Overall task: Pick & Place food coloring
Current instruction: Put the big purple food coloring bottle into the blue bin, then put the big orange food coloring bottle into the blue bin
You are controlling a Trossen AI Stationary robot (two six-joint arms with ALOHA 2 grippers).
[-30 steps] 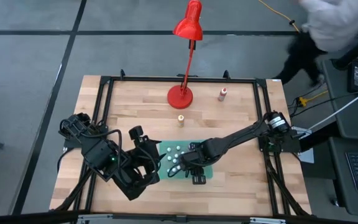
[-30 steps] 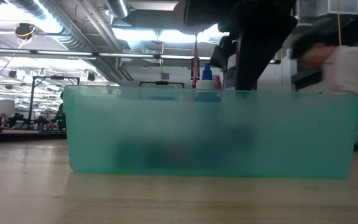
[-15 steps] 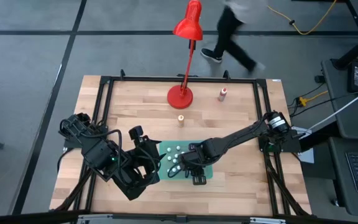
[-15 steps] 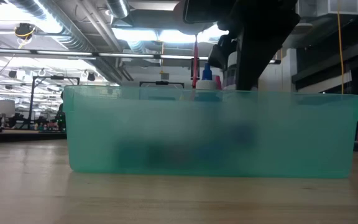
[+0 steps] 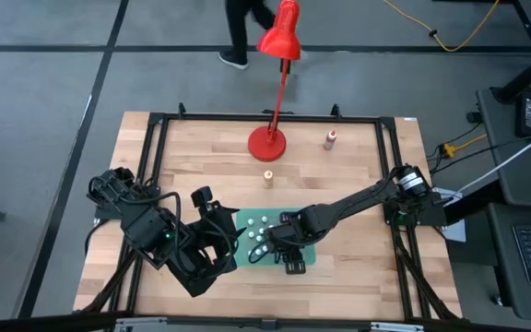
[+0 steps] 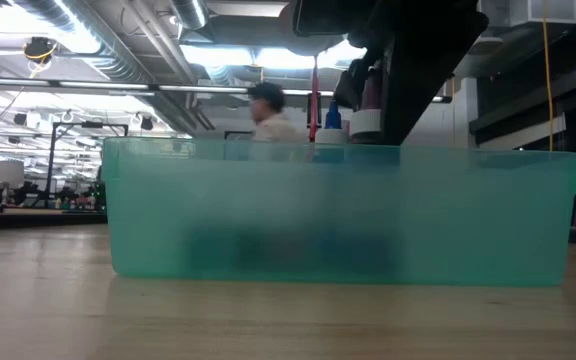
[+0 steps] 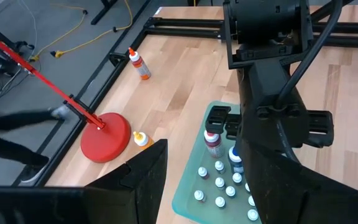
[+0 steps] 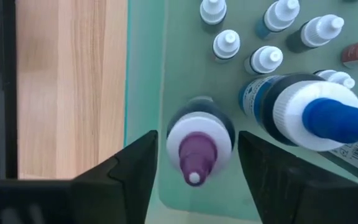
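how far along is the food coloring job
Done: about a dozen bottles stand in the green tray. In hand: the right gripper, open, straddles a purple-tipped bottle standing in the tray beside a blue-tipped one. Left: two bottles on the table, orange-capped and red-capped.

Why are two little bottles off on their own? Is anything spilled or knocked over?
Nothing spilled or tipped. Two bottles stand upright on bare wood outside the green tray: an orange-capped bottle in front of the lamp's base and a red-capped bottle beside it. The rest sit in the tray, where the right gripper straddles a purple-tipped bottle.
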